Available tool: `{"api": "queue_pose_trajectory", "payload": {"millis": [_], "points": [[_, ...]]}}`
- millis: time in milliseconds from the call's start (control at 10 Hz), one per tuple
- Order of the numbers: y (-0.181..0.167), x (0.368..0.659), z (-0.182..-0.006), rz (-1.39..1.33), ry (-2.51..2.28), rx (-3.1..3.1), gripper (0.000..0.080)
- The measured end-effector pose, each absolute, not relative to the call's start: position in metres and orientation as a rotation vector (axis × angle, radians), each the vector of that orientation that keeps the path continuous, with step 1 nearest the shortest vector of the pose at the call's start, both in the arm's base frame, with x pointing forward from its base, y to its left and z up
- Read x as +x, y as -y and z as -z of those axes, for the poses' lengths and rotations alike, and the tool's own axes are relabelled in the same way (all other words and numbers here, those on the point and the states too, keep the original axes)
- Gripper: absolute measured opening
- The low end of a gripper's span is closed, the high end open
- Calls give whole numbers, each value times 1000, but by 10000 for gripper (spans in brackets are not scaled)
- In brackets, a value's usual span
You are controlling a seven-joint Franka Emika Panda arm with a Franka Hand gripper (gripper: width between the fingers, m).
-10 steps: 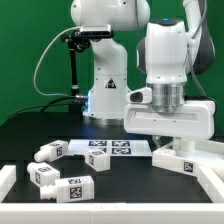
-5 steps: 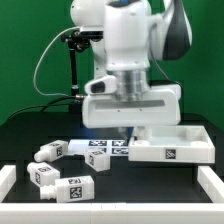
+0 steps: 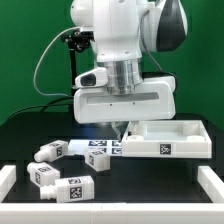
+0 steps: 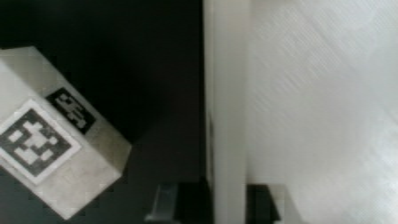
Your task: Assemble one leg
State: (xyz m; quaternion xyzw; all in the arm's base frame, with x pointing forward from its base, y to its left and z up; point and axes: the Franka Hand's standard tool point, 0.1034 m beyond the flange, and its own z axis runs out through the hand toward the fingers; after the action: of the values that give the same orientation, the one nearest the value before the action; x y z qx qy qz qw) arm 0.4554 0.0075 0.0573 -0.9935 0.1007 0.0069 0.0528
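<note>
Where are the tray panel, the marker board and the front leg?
tray panel (image 3: 190,150), exterior view, on its front wall.
marker board (image 3: 98,152), exterior view, on its tagged top.
front leg (image 3: 72,187), exterior view, on its tagged side.

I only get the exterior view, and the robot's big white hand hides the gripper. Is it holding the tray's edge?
Observer: Yes. The wrist view shows the gripper with one finger on each side of the tray's raised rim, closed against it.
Operator: Is anything hiding behind the arm?
Observer: A chunky white block with tags on two faces, probably a leg, lies beside the tray, apart from it, with a dark gap between them.
</note>
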Motion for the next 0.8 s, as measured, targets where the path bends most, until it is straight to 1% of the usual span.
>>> {"api": "queue_pose_trajectory", "payload": {"millis": [100,200,300,400,500,800], "points": [[-3,456,-55,-31,-266,-3024,54],[14,466,-49,-68,-201,-3023,54],[30,485,-53,-115,-148,-3022,54],[41,511,-62,-131,-97,-3014,54],[44,532,-60,-120,-63,-3014,54],[43,532,-57,-121,-64,-3015,54]]}}
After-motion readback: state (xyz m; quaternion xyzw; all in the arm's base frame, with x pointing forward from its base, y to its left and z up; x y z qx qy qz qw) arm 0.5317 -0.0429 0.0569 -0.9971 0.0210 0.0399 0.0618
